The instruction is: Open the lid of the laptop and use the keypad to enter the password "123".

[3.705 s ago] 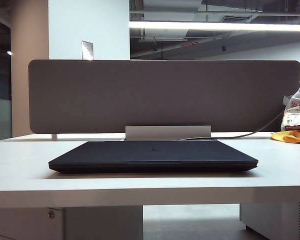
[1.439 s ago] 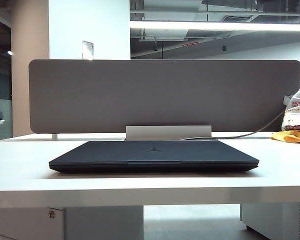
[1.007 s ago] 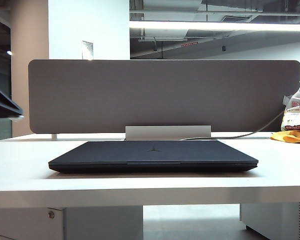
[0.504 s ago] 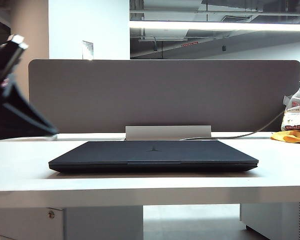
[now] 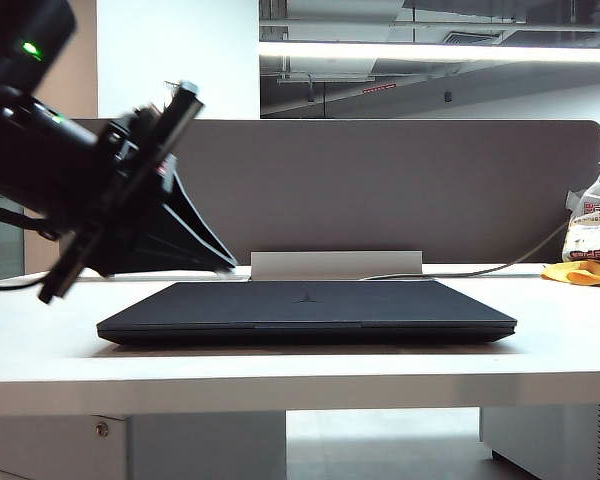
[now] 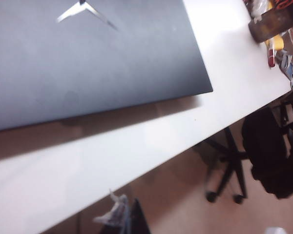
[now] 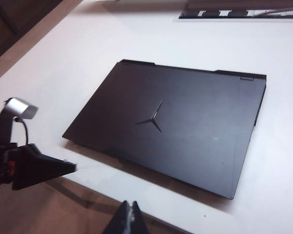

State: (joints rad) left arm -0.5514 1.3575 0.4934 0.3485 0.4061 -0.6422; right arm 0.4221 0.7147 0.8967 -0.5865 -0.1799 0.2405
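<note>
White worktop (image 5: 560,350) carrying the laptop (image 5: 306,312), which lies flat near the front edge, midway between the side edges. The lid (image 7: 171,122) is fully down, emblem up. A grey partition board (image 5: 400,190) stands along the rear edge. Left gripper (image 5: 223,265): jaws pressed together, empty, poised in front of the laptop's front left corner. Right gripper (image 7: 128,213): jaws together, empty, off the worktop's front edge.
</note>
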